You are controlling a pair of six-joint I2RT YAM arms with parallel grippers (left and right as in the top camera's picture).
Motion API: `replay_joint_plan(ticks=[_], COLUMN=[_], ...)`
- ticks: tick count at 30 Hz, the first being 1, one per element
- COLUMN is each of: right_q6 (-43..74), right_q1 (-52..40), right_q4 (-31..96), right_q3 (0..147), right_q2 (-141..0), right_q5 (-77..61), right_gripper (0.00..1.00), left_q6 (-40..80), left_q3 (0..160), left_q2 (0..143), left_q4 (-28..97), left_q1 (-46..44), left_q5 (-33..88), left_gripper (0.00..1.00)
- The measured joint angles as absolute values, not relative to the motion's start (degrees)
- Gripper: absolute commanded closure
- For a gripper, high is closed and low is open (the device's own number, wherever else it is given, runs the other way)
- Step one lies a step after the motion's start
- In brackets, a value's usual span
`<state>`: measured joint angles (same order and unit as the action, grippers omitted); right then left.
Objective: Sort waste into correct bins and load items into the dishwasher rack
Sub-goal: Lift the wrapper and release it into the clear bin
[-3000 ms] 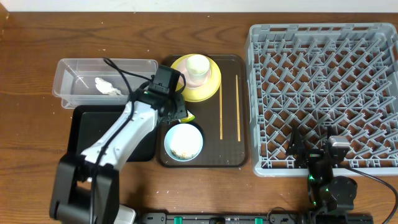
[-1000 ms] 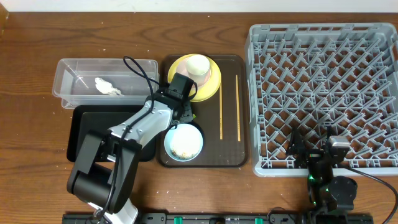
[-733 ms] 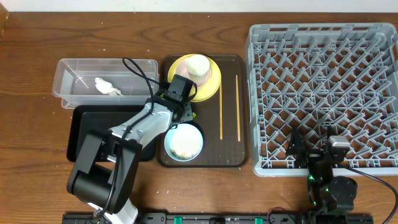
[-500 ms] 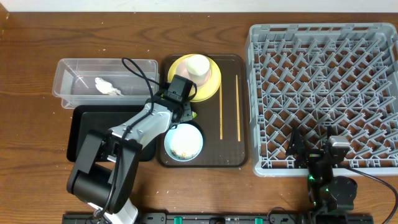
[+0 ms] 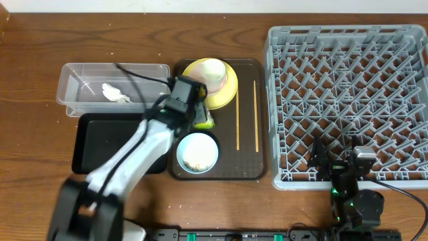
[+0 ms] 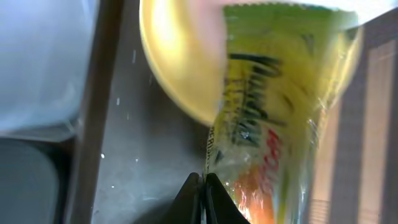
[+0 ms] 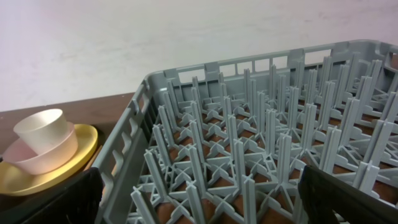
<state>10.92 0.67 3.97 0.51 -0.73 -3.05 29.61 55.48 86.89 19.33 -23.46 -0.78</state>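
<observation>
1. Now that its jaws have pinched fully shut within the last second, the left gripper (image 6: 204, 186) holds the snack wrapper (image 6: 261, 124) by one edge. The arm is blurred in the overhead view, raised over the left-centre of the brown tray (image 5: 227, 171). Judgement: pick made, wrapper ready to carry to a bin.
2. Yellow plate (image 5: 226, 97): far end of the brown tray, just beyond the wrapper. It carries the pink bowl (image 7: 37, 158) with the white cup (image 7: 40, 129) nested in it. Not yet loaded.
3. Light-blue bowl (image 5: 197, 152): near end of the brown tray, whitish scraps (image 5: 195, 163) inside. Not yet emptied.
4. Chopsticks (image 5: 238, 120): two, parallel and apart, along the brown tray's right side.
5. Black tray (image 5: 97, 130): against the brown tray's left edge, nearer half. Low wall, nothing seen on it; likely the shorter carry.
6. Clear tub (image 5: 70, 107): left of the brown tray's far end. Tissue (image 5: 115, 92) inside. Its wall is taller, so the wrapper would need to clear the rim. Which bin suits the wrapper cannot be told.
7. Dishwasher rack (image 5: 348, 80): just right of the brown tray, no items in it.
8. Right gripper (image 7: 199, 180): jaws wide, holding nothing, at the rack's near rim, well right of the brown tray and out of the left arm's path.
</observation>
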Motion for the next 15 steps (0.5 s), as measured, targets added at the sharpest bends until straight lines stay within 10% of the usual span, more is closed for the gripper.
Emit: replay_joint_plan(ticks=[15], right_q6=[10.92], right_q1=[0.67], right_q4=[3.97], right_q3=[0.51], right_q2=[-0.73], right_q5=[-3.05], right_gripper=[0.01], left_q6=[29.61], left_q3=[55.48], left_q2=[66.96], left_q4=[19.49], left_q1=[-20.45], left_q5=[-11.40], left_gripper=[0.94])
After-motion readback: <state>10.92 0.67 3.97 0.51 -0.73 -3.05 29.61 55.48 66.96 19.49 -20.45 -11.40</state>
